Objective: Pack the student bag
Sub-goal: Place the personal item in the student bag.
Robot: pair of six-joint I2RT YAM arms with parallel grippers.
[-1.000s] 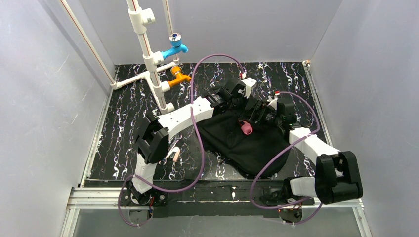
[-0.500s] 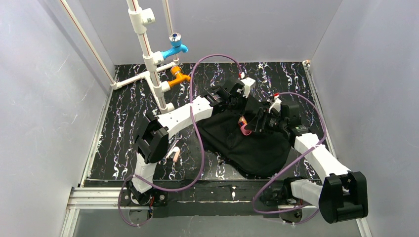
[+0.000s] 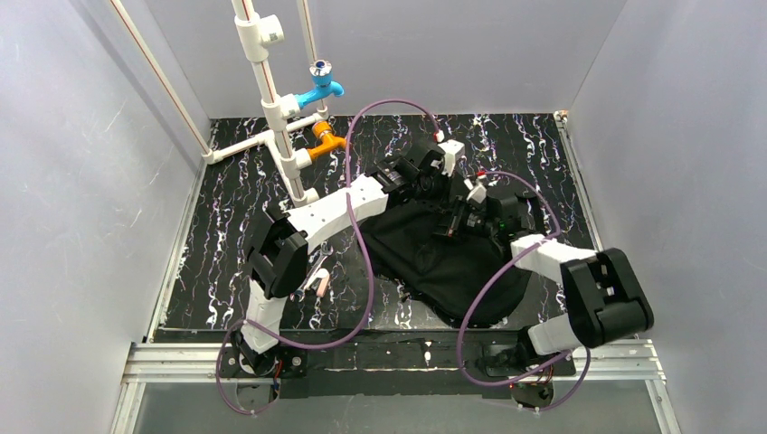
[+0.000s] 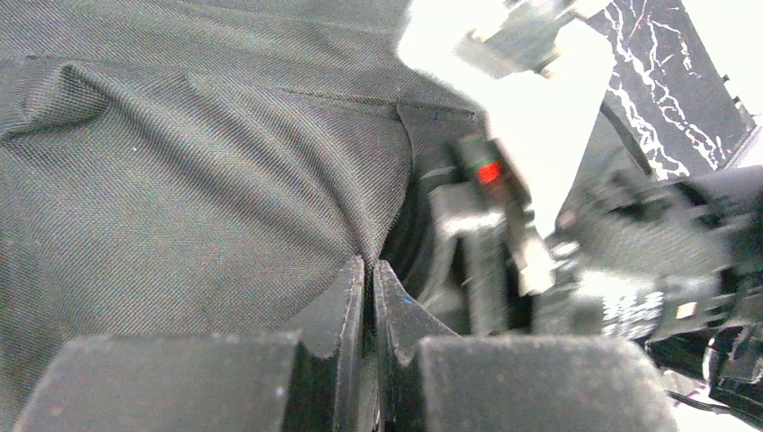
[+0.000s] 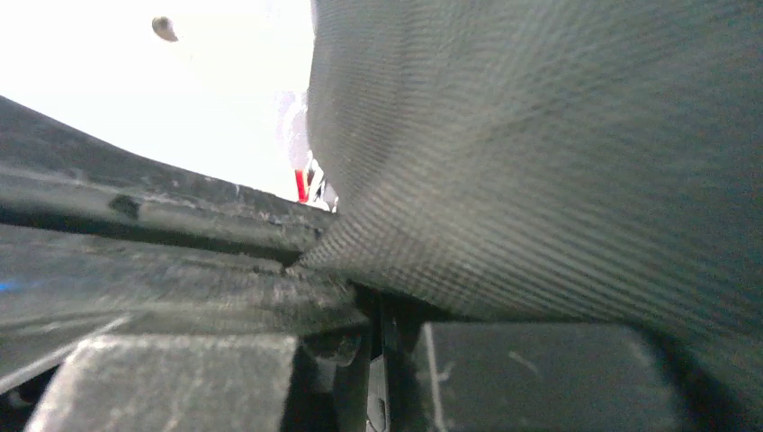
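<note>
The student bag (image 3: 443, 258), a large, limp backpack of coarse-woven black fabric, lies crumpled on the black, white-veined marble-look tabletop (image 3: 226, 208), right of centre, between the two arms. At its far edge the left gripper (image 4: 370, 297) has its dark fingers pressed together on a fold of the weave. Just beside it the right gripper (image 5: 382, 360) is pinched nearly closed on bag fabric.

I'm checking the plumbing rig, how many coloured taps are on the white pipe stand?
2. The blue tap sits higher on the white pipe stand at the table's far left; the orange tap is just below it. None seems hidden.
</note>
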